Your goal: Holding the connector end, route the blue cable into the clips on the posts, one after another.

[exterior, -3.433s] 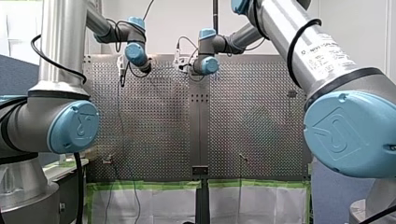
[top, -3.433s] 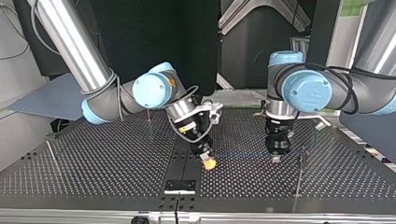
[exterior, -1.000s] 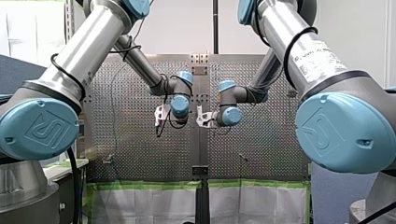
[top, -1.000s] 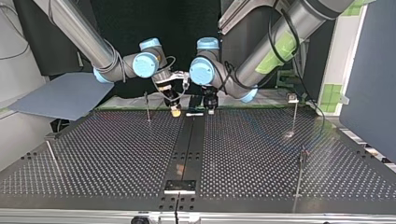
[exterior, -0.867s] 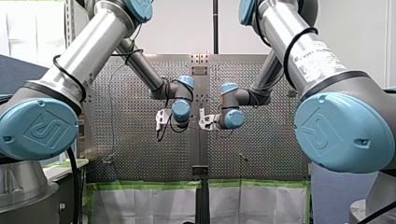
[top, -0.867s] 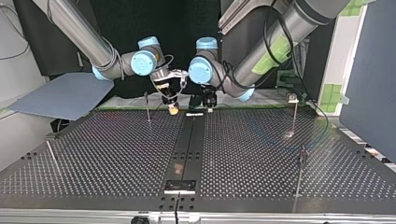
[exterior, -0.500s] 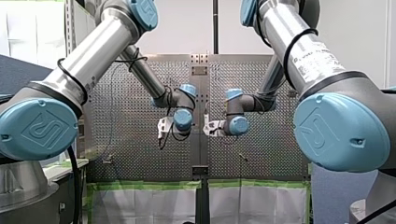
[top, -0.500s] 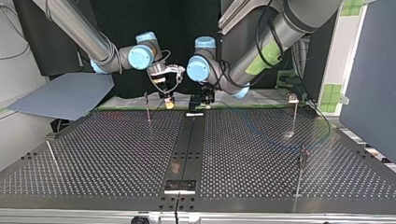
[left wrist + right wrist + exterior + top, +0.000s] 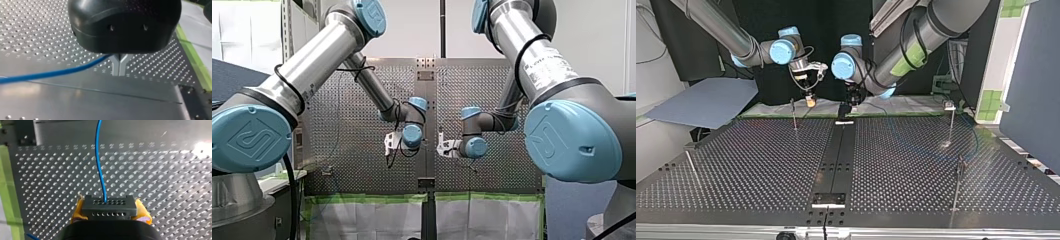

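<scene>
Drawn back from mid-table to the arms' edge of the table [image 9: 761,160]. Pinching the blue cable [image 9: 50,74] in the left gripper [image 9: 119,67], metal fingers closed. Clamping the connector [image 9: 109,207] between the right gripper [image 9: 110,213]'s yellow pads, cable running ahead. Probably lining up for the post [image 9: 794,114] nearby.

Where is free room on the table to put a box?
Free: perforated metal table between the thin metal post and dark centre strip. Crowded: far edge, where my left pincer and my right pincer hold the blue cable.
</scene>
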